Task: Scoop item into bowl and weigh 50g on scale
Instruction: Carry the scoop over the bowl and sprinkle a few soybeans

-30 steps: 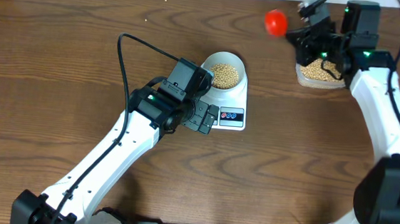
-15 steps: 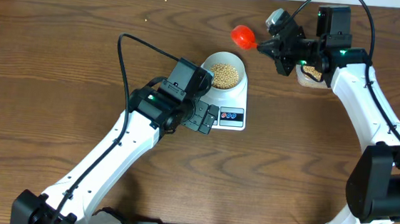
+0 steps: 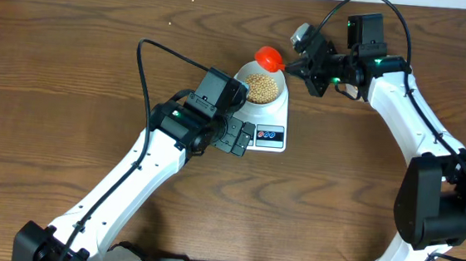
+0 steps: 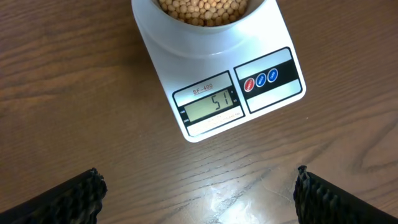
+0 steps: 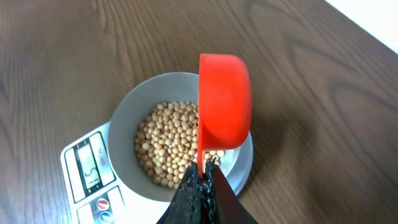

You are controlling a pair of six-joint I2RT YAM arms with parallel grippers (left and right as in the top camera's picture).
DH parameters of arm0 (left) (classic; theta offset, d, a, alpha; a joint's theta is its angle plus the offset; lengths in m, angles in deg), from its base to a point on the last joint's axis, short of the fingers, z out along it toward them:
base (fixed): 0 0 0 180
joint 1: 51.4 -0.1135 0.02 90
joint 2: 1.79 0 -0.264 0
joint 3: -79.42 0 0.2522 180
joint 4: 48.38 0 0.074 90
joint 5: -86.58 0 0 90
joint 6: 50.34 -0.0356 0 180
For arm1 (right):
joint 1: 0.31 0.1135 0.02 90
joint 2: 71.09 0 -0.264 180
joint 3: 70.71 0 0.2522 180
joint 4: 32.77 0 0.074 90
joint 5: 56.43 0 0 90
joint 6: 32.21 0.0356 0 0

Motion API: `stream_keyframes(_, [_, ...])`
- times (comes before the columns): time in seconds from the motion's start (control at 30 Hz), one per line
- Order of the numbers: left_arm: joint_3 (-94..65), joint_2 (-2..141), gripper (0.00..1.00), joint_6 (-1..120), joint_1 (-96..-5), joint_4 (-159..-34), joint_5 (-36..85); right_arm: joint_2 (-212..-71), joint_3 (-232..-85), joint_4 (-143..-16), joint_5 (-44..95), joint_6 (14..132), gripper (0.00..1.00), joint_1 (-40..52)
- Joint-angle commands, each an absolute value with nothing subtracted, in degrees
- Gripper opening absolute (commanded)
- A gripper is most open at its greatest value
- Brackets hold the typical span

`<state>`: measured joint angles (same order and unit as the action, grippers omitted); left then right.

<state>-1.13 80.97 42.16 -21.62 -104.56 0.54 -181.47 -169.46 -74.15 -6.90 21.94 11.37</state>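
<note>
Overhead, the right hand [image 3: 305, 66] is closed tight on the thin handle of a small red plastic scoop [image 3: 269, 57], which projects straight ahead of its fingertips. The scoop's cup stands on edge: in the right wrist view its mouth faces the hand's left and its domed back the right. Whether anything lies inside cannot be told. Just below and ahead of this hand sits the small round pale blue-white bowl [image 5: 124, 112]. The cup hangs over the bowl's far right part, and whether it touches the rim cannot be told. Inside the bowl lie many small round tan-yellow beans [image 5: 166, 140], heaped across its floor. The bowl rests on the flat white rectangular digital kitchen scale [image 4: 270, 40], whose front edge points toward the left hand.

The left hand [image 4: 198, 190] is spread wide and holds nothing. Its two black fingers [image 4: 68, 199] appear at the lower corners of the left wrist view, above the brown wood-grain bench [image 4: 74, 93]. Ahead of this hand, roughly centred between its fingers, lies the scale's small grey display [image 4: 211, 104], showing the digits 51. Beside the display, toward the hand's right finger, a black strip carries three round buttons [image 4: 261, 79], one red and two blue. Bowl and beans lie farther ahead, cut by the upper frame edge.
</note>
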Motion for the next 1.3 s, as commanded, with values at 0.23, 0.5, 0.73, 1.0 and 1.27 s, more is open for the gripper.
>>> stream_keyframes(0.23, [-1.4, 80.5, 0.99, 41.2, -21.7, -104.8, 0.5, -183.5, -169.7, -76.4, -2.3, 20.2, 0.01, 14.5])
stream_keyframes(0.5, [-1.4, 80.5, 0.99, 41.2, -21.7, -104.8, 0.5, -183.7, -169.7, -76.5, 1.4, 20.2, 0.01, 14.5])
stream_keyframes(0.73, [-1.4, 80.5, 0.99, 41.2, -21.7, -104.8, 0.5, -183.7, -169.6, -77.2, 1.5, 19.1, 0.01, 15.3])
stream_keyframes(1.0, [-1.4, 80.5, 0.99, 41.2, -21.7, -104.8, 0.5, -183.7, -169.5, -78.5, 1.6, 19.1, 0.01, 15.9])
stream_keyframes(1.27, [-1.4, 80.5, 0.99, 41.2, -21.7, -104.8, 0.5, -183.7, -169.5, -78.7, 1.5, 18.9, 0.01, 16.1])
